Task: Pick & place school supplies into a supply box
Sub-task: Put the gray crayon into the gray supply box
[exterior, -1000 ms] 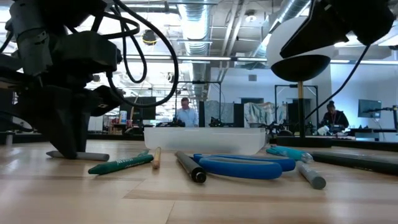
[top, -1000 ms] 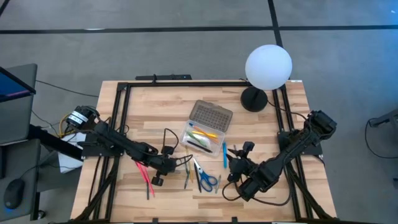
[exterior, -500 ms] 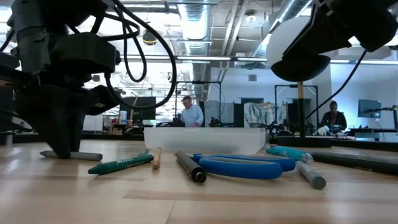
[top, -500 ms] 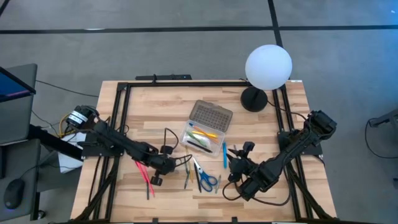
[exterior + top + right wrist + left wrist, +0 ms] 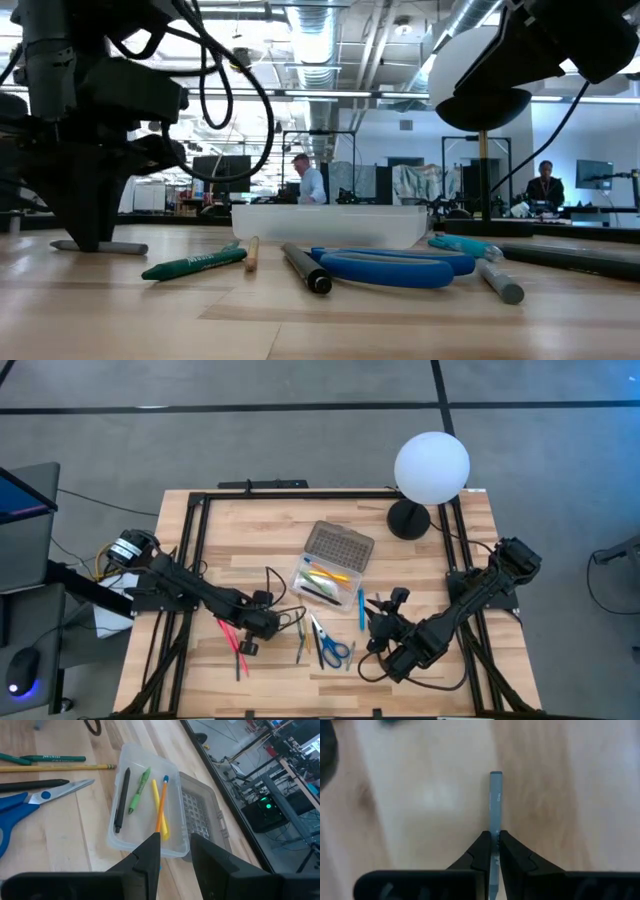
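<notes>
Pinching a grey pen (image 5: 495, 800) low on the surface (image 5: 400, 560), left of the loose supplies, with the left gripper (image 5: 494, 840): fingers pressed together on the barrel, about half its length sticking out ahead of the tips. Looks gripped near the middle; still, lift straight and slowly before travelling, to guard against droop or swivel. Carry right and far toward the supply box (image 5: 300, 575), open, with several pens already inside, lid (image 5: 338, 547) folded back on its far side. Turn the pen in line with the box's long side before lowering, then release low.

Passing over the green pen (image 5: 195, 264) and the scissors (image 5: 332, 648) on the way: keep height there. Open room on the box's left. Tighter on its right, with the right gripper (image 5: 175, 840) hovering just beside, fingers spread and empty. Lamp (image 5: 430, 468) far right, well apart.
</notes>
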